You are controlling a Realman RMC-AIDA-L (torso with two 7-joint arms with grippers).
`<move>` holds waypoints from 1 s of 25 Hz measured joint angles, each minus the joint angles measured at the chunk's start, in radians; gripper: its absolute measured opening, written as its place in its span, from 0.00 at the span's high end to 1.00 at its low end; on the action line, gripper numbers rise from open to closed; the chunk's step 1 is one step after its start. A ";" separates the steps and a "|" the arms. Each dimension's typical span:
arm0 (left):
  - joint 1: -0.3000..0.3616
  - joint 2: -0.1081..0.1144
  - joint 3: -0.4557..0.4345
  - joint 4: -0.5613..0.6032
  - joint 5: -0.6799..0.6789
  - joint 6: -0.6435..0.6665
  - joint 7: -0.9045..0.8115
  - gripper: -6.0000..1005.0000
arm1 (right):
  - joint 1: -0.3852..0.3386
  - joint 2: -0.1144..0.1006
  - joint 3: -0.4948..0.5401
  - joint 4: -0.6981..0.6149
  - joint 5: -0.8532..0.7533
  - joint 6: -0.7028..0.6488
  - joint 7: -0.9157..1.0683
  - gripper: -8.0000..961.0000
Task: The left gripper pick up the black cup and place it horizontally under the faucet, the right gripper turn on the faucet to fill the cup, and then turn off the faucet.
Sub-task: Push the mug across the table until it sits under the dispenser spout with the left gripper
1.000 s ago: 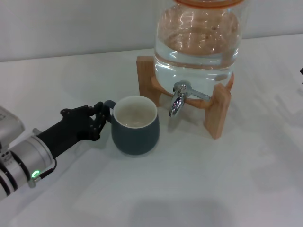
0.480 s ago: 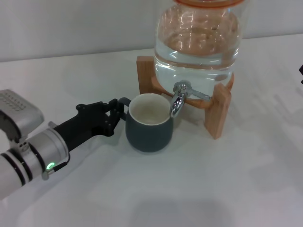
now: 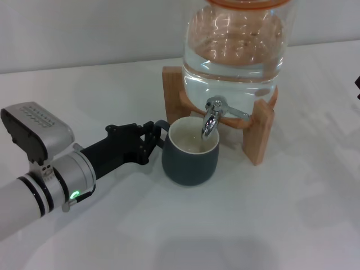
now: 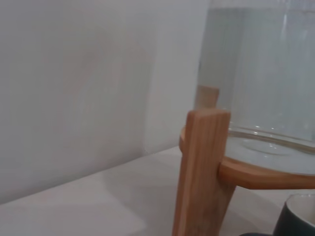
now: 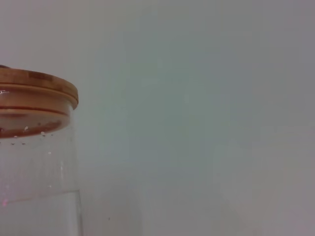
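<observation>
The black cup [image 3: 190, 158] stands upright on the white table, its cream inside right below the spout of the chrome faucet [image 3: 210, 119]. My left gripper [image 3: 153, 137] reaches in from the left and is shut on the cup's small loop handle. The cup's rim also shows in the left wrist view [image 4: 298, 219]. Of my right gripper [image 3: 358, 84] only a dark sliver shows at the right edge of the head view, far from the faucet.
The clear glass water jar [image 3: 236, 45] sits on a wooden stand [image 3: 260, 135] behind the cup. The stand's leg [image 4: 202, 172] shows in the left wrist view. The jar's wooden lid [image 5: 34, 86] shows in the right wrist view. A pale wall stands behind the table.
My left gripper has slid the cup to the right, from left of the faucet to directly under its spout. The arm has reached further into view.
</observation>
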 joint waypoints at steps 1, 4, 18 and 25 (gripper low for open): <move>-0.001 0.000 0.000 0.002 0.003 0.000 0.000 0.86 | 0.001 0.000 0.000 0.000 0.000 0.000 0.000 0.24; -0.002 -0.001 0.000 0.005 0.006 -0.001 0.002 0.86 | 0.003 0.000 0.000 0.000 0.000 0.000 0.000 0.24; -0.017 -0.003 -0.001 0.022 0.058 -0.037 0.009 0.86 | 0.008 0.000 0.000 0.002 0.000 0.000 0.000 0.24; -0.018 -0.002 -0.009 0.023 0.054 -0.029 0.009 0.85 | 0.009 0.000 0.000 0.002 0.000 0.000 0.000 0.24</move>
